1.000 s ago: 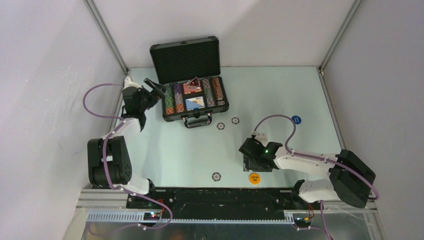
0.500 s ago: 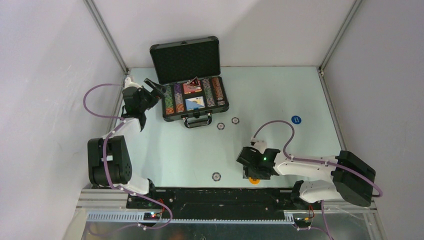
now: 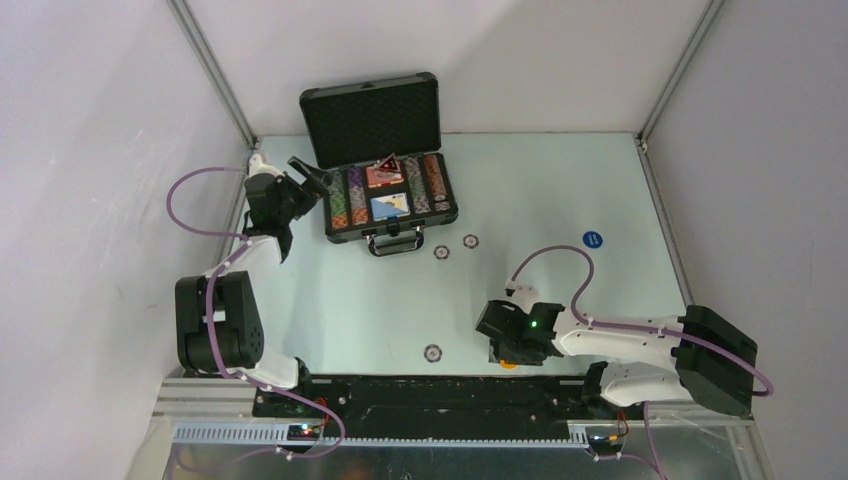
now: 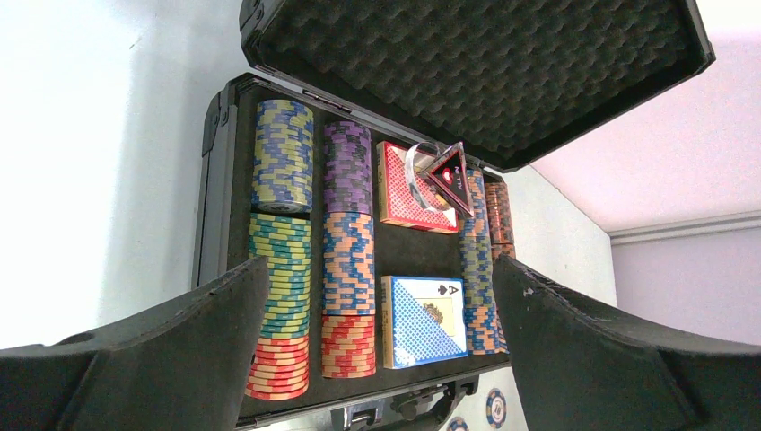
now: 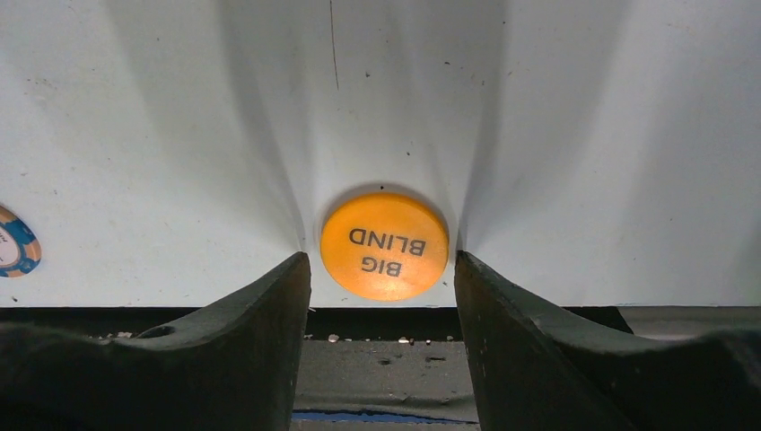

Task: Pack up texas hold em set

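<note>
The black briefcase lies open at the table's back left, lid up, holding rows of chips, a red deck, a blue deck and a dark triangular marker. My left gripper hovers wide open just left of the case, empty. My right gripper is low at the table's front edge. The orange "BIG BLIND" button lies flat between its open jaws, with a small gap on each side. The arm hides most of the orange button in the top view.
Two loose chips lie in front of the case, another near the front edge, seen too in the right wrist view. A blue button sits at the right. The black rail runs just in front of the orange button.
My right gripper has moved toward the front edge over the orange button, its jaws narrowing a little. The left arm has not moved.
</note>
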Available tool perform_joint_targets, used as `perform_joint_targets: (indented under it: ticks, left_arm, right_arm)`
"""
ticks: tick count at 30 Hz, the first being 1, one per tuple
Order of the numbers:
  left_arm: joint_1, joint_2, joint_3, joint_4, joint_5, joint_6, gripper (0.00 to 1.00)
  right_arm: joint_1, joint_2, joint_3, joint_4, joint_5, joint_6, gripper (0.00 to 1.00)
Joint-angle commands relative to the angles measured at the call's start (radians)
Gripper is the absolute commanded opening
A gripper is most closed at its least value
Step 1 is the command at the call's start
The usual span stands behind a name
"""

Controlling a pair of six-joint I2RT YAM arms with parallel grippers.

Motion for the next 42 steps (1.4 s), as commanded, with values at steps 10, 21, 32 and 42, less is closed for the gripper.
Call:
perform_joint_targets:
  ticks: [10, 21, 32, 42]
  left_arm:
    - [-0.004, -0.002, 0.005, 0.037, 0.013, -0.01, 0.98]
    - [-0.005, 0.0, 0.006, 0.036, 0.012, -0.012, 0.98]
    - [-0.005, 0.0, 0.006, 0.036, 0.015, -0.012, 0.98]
    - [-0.005, 0.001, 0.007, 0.036, 0.016, -0.012, 0.98]
  right_arm:
    - [0.004, 0.041, -0.016, 0.031, 0.037, 0.008, 0.6]
    - [0.003, 0.142, -0.002, 0.057, 0.024, -0.028, 0.62]
    - [0.011, 0.171, -0.001, 0.06, 0.01, -0.03, 0.56]
    - [0.012, 0.175, -0.001, 0.07, 0.001, -0.038, 0.58]
